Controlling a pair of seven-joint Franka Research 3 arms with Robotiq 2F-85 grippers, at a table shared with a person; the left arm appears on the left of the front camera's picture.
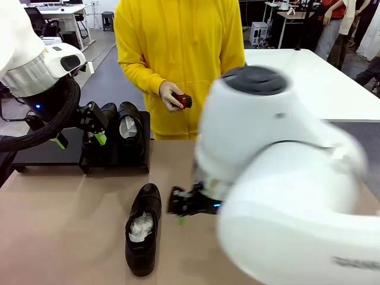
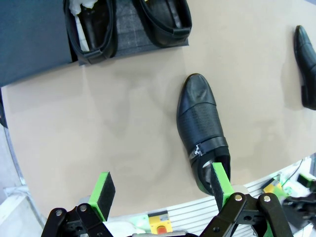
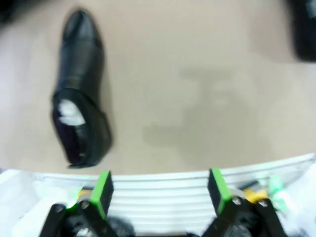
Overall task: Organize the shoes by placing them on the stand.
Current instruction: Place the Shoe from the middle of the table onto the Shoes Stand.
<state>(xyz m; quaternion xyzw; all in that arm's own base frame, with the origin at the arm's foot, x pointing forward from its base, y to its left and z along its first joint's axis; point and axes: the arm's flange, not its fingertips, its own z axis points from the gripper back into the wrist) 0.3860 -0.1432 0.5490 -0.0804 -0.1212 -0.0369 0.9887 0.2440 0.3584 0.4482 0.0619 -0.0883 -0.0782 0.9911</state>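
Both wide open (gripping nothing): left end effector (image 2: 162, 183) and right end effector (image 3: 159, 181) hover above the table (image 2: 123, 128)

Glossy blk leather shoes (image 1: 147, 200), one w/ a textured midsection, crumpled white paper (image 1: 141, 227) inside, against smooth matt tan tabletop (image 1: 65, 231), matt blk stand (image 1: 47, 155) and person's soft yellow cloth hoodie (image 1: 178, 41).

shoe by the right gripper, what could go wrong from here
The right gripper is open beside the shoe, whose heel lies near the edge of the table; a nudge might push it off. Its glossy leather may slip from the pads. The left gripper hangs high and well short of the shoes on the stand, but could knock them if it moved in low.
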